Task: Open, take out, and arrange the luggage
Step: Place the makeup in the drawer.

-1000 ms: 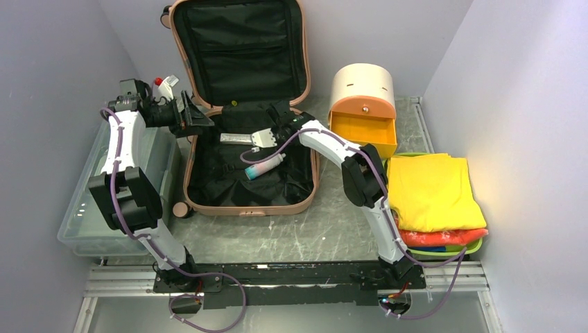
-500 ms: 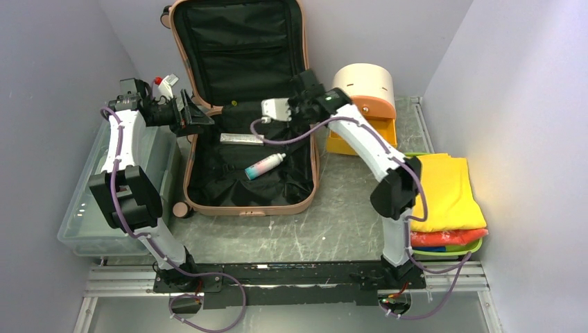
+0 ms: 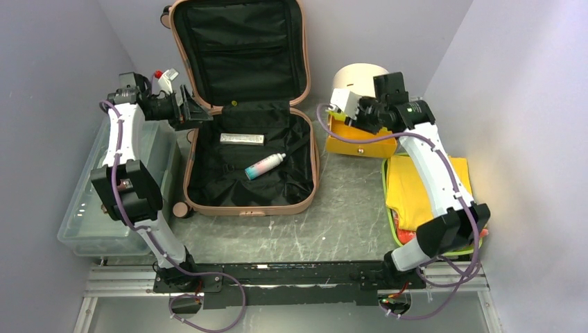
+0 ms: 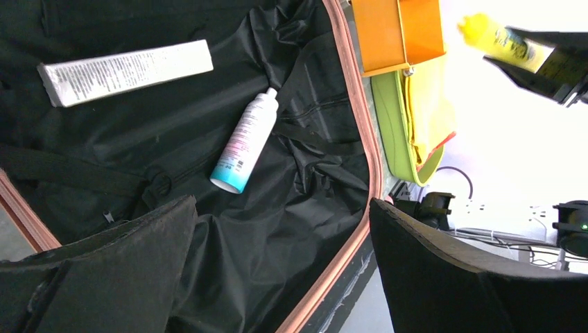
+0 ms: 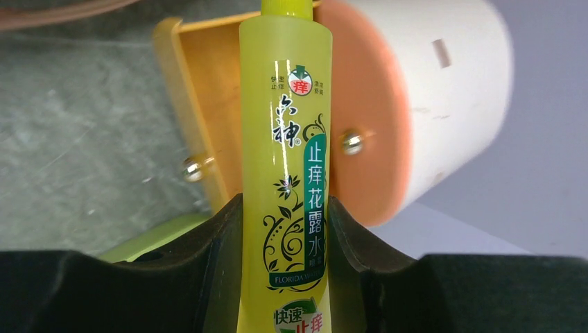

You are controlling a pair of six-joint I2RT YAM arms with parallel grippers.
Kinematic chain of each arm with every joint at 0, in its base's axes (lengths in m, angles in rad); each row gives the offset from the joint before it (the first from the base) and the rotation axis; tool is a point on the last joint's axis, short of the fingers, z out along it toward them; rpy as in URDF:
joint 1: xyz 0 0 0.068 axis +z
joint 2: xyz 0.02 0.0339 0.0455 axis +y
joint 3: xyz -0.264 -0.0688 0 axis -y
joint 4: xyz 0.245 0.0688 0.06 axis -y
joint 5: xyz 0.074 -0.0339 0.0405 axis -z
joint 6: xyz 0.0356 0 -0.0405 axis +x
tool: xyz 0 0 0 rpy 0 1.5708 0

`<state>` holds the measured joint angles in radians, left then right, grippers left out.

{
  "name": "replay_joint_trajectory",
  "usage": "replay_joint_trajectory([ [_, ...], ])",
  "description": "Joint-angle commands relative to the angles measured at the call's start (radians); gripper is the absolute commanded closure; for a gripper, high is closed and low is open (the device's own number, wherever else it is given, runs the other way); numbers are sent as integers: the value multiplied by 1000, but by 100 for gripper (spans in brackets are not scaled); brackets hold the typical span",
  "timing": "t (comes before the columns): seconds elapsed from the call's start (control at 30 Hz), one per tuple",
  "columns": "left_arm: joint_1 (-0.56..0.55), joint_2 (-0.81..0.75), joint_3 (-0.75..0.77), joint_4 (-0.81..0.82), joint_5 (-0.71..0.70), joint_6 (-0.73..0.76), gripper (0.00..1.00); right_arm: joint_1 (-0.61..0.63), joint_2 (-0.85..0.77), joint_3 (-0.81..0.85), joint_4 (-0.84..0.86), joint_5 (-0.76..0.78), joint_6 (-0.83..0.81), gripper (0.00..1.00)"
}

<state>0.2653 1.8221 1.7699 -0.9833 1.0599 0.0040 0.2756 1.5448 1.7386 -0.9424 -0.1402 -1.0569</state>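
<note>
**Salmon-pink case lay open while the right arm held a bottle at the drawer**

From the top view, the luggage [image 3: 243, 209] lay open toward 12 o'clock on the table. Its lid stood against the back wall and its black lining was exposed. In the lower shell lay a white box [image 3: 241, 139], with a white-and-teal spray bottle [image 3: 264, 166] at 5 o'clock from it. The left gripper [image 3: 191, 111] hung at the shell's 10 o'clock corner, jaws spread wide and grasping nothing. The right gripper [image 3: 343, 103] sat at 3 o'clock from the luggage hinge, over the orange drawer [image 3: 360, 142] of a cream cabinet [image 3: 360, 73]. A lime-green tray [image 3: 390, 208] with yellow cloth [image 3: 412, 191] lay at 5 o'clock from the drawer.

The left wrist view looked between its parted fingers onto the lining, the box and the spray bottle. The drawer and tray showed past the pink rim at 1 o'clock.

In the right wrist view, both fingers were clamped on a yellow-green bottle [image 5: 286, 139], with the pulled-out drawer behind it.
</note>
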Motion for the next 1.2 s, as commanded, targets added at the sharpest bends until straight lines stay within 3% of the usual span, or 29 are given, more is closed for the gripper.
replay_joint_trajectory([
  [0.0,2,38,88,-29,33,63,0,-43,-91,-134,73,-77,-39,100],
  [0.17,-24,105,195,-60,-64,85,1,-88,-90,-202,114,-79,-26,100],
  [0.37,-43,173,300,-89,-52,106,1,-126,-28,-224,127,-75,-45,100],
  [0.83,-92,294,445,-83,-116,133,1,-153,155,-132,177,-95,-71,100],
  [0.9,-98,303,457,-85,-120,136,0,-153,182,-103,172,-94,-68,94],
  [1.03,-108,310,456,-100,-109,164,1,-153,218,-68,165,-91,-70,66],
  [1.17,-110,336,474,-98,-140,165,1,-153,235,-47,153,-93,-71,49],
])
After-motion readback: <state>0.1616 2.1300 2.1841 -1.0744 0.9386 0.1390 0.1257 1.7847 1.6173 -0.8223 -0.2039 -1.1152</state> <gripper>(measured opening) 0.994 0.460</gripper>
